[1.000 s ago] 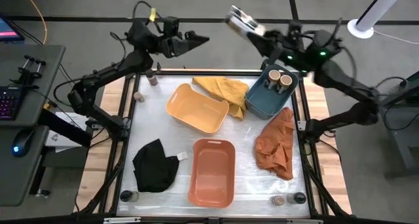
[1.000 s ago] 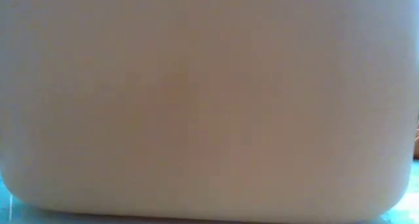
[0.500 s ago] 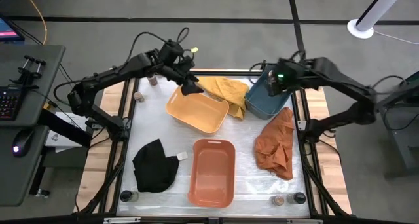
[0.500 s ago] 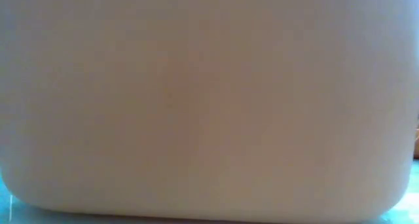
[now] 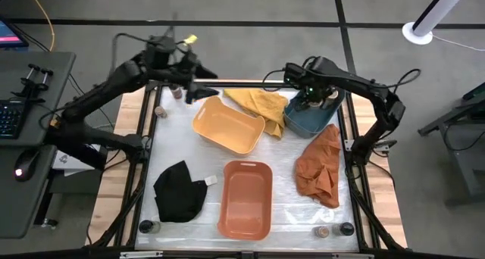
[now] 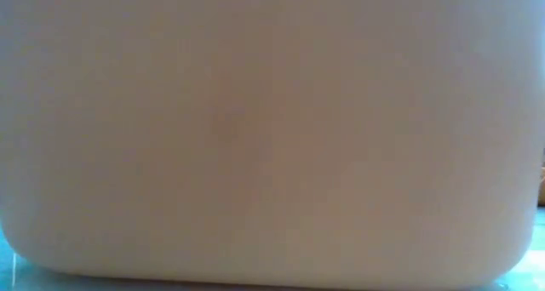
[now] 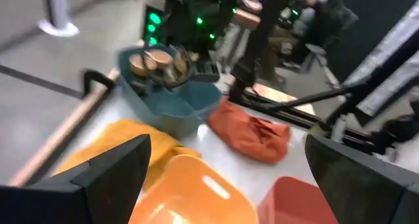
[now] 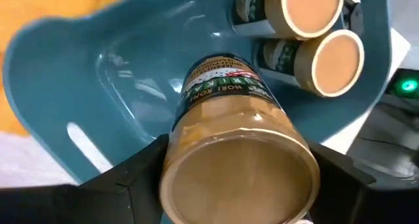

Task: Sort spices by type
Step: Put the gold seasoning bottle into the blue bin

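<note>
My right gripper [image 5: 311, 100] hangs over the blue tub [image 5: 300, 121] at the far right, shut on a spice jar [image 8: 226, 119] with a dark label. Two more spice jars with pale tan tops [image 8: 314, 34] lie in the tub's far corner. My left gripper [image 5: 200, 92] hovers open over the table's far left, just beyond the yellow tub [image 5: 227, 126], with nothing between its fingers [image 7: 111, 168]. Other spice jars stand at the far left [image 5: 161, 111] and along the near edge [image 5: 322, 231], [image 5: 149, 226]. My right gripper pinches the jar by its two sides near the wide tan end [image 8: 196, 165] that faces the wrist, one finger [image 8: 134, 178] on each side. The fingers point steeply down from above, along the jar. The jar's labelled end [image 8: 219, 70] points down into the blue tub.
An orange tub [image 5: 245, 198] sits at the near middle; its pale wall [image 6: 272, 138] fills the low view. A yellow cloth [image 5: 261, 104], an orange cloth [image 5: 318, 164] and a black cloth [image 5: 178, 191] lie on the table. A desk with a keyboard stands to the left.
My right gripper has come down from high beyond the far edge and tipped from near level to steeply down, carrying the jar over the blue tub. My left gripper has come in from beyond the far edge, dipped toward the yellow tub's far rim, turned, then drawn back left.
</note>
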Tool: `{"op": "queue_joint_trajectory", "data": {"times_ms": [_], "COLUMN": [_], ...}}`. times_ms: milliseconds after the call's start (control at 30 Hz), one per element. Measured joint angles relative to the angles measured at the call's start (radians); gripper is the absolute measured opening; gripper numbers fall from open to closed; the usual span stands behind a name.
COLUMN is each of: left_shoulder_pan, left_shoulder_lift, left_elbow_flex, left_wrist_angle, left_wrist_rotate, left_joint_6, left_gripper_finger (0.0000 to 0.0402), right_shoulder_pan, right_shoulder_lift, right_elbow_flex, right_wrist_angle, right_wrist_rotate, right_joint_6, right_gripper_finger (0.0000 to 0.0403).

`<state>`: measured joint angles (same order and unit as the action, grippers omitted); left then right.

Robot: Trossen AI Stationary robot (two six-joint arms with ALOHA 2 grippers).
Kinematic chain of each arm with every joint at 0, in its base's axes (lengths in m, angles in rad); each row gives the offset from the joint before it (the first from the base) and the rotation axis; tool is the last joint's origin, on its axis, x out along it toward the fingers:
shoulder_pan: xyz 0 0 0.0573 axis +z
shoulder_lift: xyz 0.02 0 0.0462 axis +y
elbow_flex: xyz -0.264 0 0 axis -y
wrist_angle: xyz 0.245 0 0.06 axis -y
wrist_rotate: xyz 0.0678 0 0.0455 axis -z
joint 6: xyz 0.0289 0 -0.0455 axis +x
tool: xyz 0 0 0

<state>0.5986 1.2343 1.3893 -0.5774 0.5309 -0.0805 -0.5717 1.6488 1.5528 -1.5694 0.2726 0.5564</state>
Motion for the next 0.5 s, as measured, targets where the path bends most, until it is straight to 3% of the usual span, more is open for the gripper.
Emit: {"op": "queue_joint_trajectory", "data": {"times_ms": [200, 500], "left_shoulder_pan": [0.067, 0.089], "left_shoulder_lift": [-0.209, -0.436], "left_elbow_flex": [-0.177, -0.420], "left_wrist_angle": [0.039, 0.197], "left_wrist_rotate": [-0.045, -0.044], "left_joint_6": [-0.040, -0.208], "left_gripper_finger": [0.0390, 0.0390], "right_shoulder_pan": [-0.089, -0.191], "right_shoulder_lift": [0.010, 0.009], "right_elbow_flex": [0.002, -0.125], "right_wrist_angle": [0.000, 0.128], "right_wrist_rotate": [-0.016, -0.177], "right_joint_6": [0.010, 0.102], "right_gripper_finger": [0.0270, 0.0270]}}
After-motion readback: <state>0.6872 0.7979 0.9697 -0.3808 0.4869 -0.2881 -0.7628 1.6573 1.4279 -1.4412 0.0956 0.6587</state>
